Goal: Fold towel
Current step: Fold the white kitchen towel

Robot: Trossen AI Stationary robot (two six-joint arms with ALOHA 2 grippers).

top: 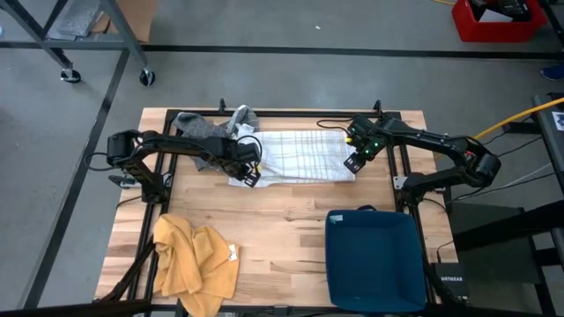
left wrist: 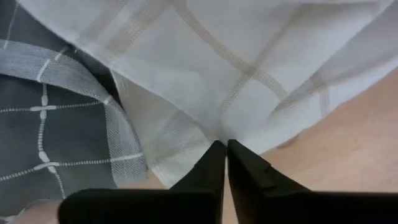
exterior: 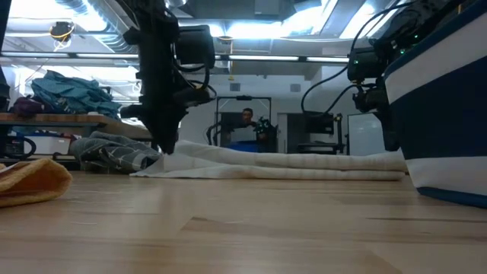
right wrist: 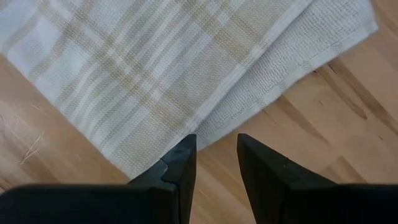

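A: Left gripper [left wrist: 225, 149], state? Where is the towel?

B: Jaws are seen pressed together at the edge of the white towel [top: 300, 154]; a thin pinch of cloth appears to be caught between the tips, at the towel's near-left corner. A grey towel [left wrist: 56, 118] is lying just beside the jaws, partly under the white one.

A: Right gripper [right wrist: 214, 152]?

B: Jaws are held apart, nothing between them. The towel's other end lies just ahead of the tips, one tip over the hem, bare table [right wrist: 323, 124] beyond. It hovers; no grip is made.

A: Step in hand?

B: Judged as corner pick-up for the next fold. The left pinch should be checked to hold only the white layer, not the grey one. The right jaws should be lowered over the corner and closed on both layers before any lift. Both corners are best raised together and level, so the cloth is not dragged or skewed.

A: Other items?

B: A yellow cloth [top: 189, 260] and a blue bin [top: 374, 260] lie well apart from both jaws.

A: Readable text?

B: Small white lettering is seen on a black box [top: 449, 280] by the bin; it reads "NETGEAR".
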